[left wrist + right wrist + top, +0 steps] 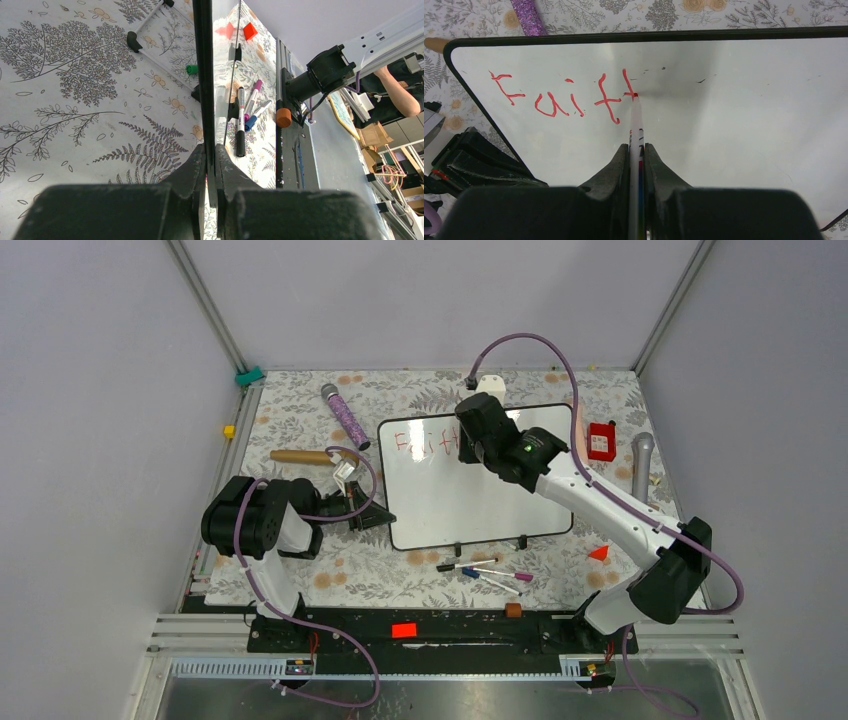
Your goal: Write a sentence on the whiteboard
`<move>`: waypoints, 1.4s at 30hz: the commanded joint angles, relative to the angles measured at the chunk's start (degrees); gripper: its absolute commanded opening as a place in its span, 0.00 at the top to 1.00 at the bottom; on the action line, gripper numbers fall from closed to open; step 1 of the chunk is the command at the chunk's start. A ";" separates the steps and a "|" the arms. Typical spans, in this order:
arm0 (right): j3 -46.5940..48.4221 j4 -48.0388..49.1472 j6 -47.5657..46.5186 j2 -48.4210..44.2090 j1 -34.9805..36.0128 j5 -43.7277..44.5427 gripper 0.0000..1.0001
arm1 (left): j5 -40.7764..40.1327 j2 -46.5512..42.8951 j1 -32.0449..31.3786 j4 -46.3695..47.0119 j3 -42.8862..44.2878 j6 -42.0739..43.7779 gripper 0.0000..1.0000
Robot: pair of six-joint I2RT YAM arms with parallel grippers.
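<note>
Whiteboard (470, 495) — loose markers (497, 574) near front edge, red box (601, 441) beside.

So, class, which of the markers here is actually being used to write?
The white-barrelled marker clamped in the right gripper, its tip on the whiteboard where the red lettering ends; the other markers lie loose on the table.

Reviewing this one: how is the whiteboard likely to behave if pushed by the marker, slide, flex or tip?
The whiteboard looks thin and rigid, so probably light and prone to sliding; the left gripper clamping its edge likely counters that. Its glossy face seems slippery, so the marker in the right gripper should glide easily.
</note>
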 commanded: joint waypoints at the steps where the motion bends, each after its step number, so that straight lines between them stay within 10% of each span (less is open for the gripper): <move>1: 1.32 -1.32 -0.16 -0.91 -1.09 4.63 1.00 | 3.49 0.13 -0.75 4.02 0.62 2.55 1.00; 27: -5.44 -1.33 1.82 -4.64 -1.32 -0.25 1.00 | 3.32 0.13 -0.75 4.04 0.64 2.45 1.00; 42: -15.82 0.76 4.75 -30.96 -1.27 3.35 1.00 | 2.52 0.61 -0.39 4.13 1.12 1.89 1.00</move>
